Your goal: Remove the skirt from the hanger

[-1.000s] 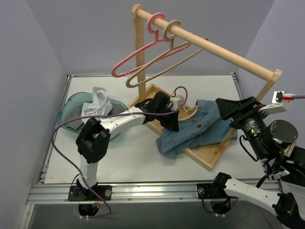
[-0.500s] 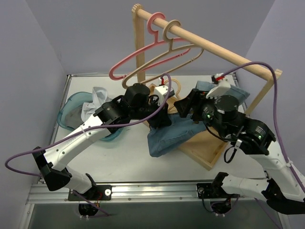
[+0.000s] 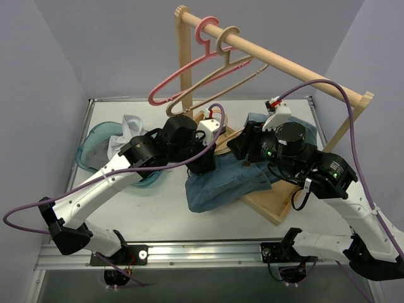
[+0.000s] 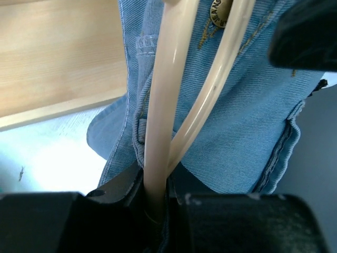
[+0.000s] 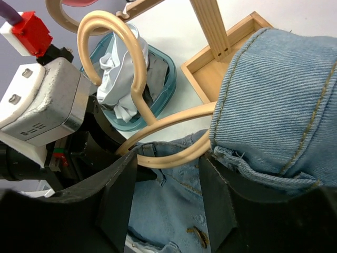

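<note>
Top external view: hanger [image 3: 222, 140] is off the rail [image 3: 297, 68] and held up above the table; skirt [image 3: 218, 184] hangs partly over the rack base [image 3: 273, 205], partly over the table [image 3: 158, 214], between both arms. Left gripper [image 3: 205, 161] is clamped on the hanger; left wrist view confirms the beige rods [image 4: 158, 110] run straight into the closed jaws, denim behind them. Right gripper [image 5: 167, 158] shows a narrow gap at the hanger shoulder; denim is bunched over one finger [image 5: 218, 203]; it is not pinching cloth. Judged status: hanger secured, skirt not yet off; remaining step is to draw the waist clear of the hanger.
</note>
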`<state>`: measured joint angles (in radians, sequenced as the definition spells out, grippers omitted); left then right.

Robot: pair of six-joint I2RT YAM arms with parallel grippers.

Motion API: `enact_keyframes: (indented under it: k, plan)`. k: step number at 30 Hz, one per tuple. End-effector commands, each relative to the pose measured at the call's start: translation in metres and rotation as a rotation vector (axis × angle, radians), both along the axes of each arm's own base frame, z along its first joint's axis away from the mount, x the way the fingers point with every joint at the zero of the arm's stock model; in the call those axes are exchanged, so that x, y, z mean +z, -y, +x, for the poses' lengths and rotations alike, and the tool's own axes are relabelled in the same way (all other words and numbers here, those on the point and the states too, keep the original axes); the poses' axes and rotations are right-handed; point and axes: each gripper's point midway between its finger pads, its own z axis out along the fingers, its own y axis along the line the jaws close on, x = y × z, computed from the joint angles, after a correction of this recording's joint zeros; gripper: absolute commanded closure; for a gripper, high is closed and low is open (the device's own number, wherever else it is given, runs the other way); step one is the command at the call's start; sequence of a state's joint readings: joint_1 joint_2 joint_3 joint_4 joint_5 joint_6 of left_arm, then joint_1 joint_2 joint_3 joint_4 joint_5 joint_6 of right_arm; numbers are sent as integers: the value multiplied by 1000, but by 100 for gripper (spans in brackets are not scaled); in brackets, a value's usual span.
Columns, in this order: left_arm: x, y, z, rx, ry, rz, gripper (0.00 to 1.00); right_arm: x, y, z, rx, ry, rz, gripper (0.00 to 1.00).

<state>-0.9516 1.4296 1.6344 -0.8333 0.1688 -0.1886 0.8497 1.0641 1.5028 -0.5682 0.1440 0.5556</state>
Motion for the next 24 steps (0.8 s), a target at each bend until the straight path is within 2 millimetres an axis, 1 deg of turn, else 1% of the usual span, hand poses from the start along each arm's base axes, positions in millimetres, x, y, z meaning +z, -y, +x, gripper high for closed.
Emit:
enact_keyframes:
  k: [1,5,8,9,12,14,15,16,18,19,22,23,24]
  plan:
    - [6,5,6,14,28,13,98,58,-17,-26,138,89,200,55]
    - [3,4,11,32,32,31,98,71,-3,-30,116,123,195,55]
    - [4,5,10,26,31,30,98,70,-3,-26,108,128,160,54]
    - [3,4,10,26,28,33,98,64,-8,-24,120,111,140,54]
    - [5,0,10,37,33,46,98,61,-15,-21,129,100,143,53]
    - [12,2,6,13,36,19,98,59,-16,-19,126,108,137,52]
    - [13,2,4,6,36,11,98,54,-17,-17,126,106,119,52]
    - [18,1,1,-2,34,-2,98,51,-15,-13,105,108,98,52]
    - [22,0,-1,-5,36,-11,98,37,-11,-7,79,86,39,52]
    - [24,-2,-2,-7,39,-15,98,34,-8,-4,53,84,24,53]
    - [28,-6,-7,-15,47,-25,98,31,-1,-4,27,88,20,53]
    - [27,-7,-8,-17,46,-24,98,36,1,-5,26,104,36,54]
    - [25,-9,-9,-17,44,-20,98,36,2,-6,27,104,39,54]
